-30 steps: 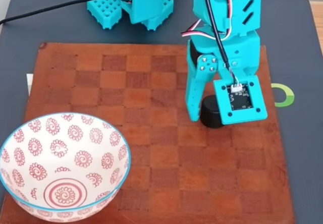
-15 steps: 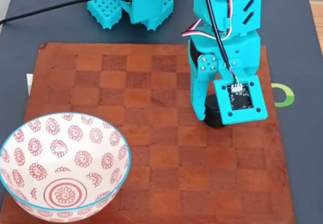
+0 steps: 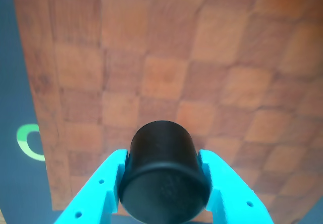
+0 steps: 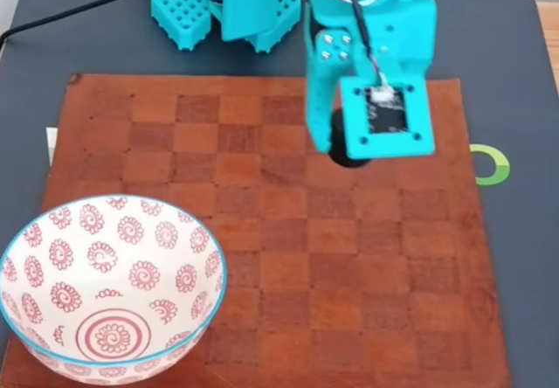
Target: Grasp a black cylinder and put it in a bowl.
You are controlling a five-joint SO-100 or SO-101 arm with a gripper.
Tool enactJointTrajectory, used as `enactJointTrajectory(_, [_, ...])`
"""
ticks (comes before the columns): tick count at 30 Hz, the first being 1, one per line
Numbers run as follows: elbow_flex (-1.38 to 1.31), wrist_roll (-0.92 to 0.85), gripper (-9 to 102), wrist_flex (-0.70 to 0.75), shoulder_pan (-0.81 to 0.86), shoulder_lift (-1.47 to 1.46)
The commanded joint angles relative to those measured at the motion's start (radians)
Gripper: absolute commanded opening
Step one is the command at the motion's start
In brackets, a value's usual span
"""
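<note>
Wrist view: we see the gripper (image 3: pixel 165 191) clenched on the black cylinder (image 3: pixel 163 176), a teal finger (image 3: pixel 103 188) touching each side, above the checkered board (image 3: pixel 166 77). Fixed view: the bowl (image 4: pixel 39 231) sits at the board's lower-left corner, well apart from the cylinder.

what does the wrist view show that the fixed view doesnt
Wrist view alone: both teal fingers pressed against the sides of the black cylinder, and the cylinder's flat top, so the grip itself is plain to see.

Fixed view alone: the bowl at the lower left corner of the board, the arm's base and black cable at the top, and the camera module that covers most of the cylinder.

Both: the gripper, the checkered board, the dark mat beneath it, and the green ring mark on the mat.
</note>
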Motion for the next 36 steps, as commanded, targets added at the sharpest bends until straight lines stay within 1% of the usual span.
enactJointTrajectory(1, [-0.095,-0.061,10,0.009,0.06,0.048])
enactJointTrajectory(13, [-0.175,-0.371,10,-0.02,0.291,0.043])
enactJointTrajectory(17, [-0.178,-0.476,10,-0.104,0.347,0.043])
enactJointTrajectory(23, [-0.175,-0.578,10,-0.247,0.414,0.043])
enactJointTrajectory(29, [-0.16,-0.624,10,-0.342,0.46,0.028])
enactJointTrajectory(36, [-0.242,-0.637,10,-0.36,0.479,-0.15])
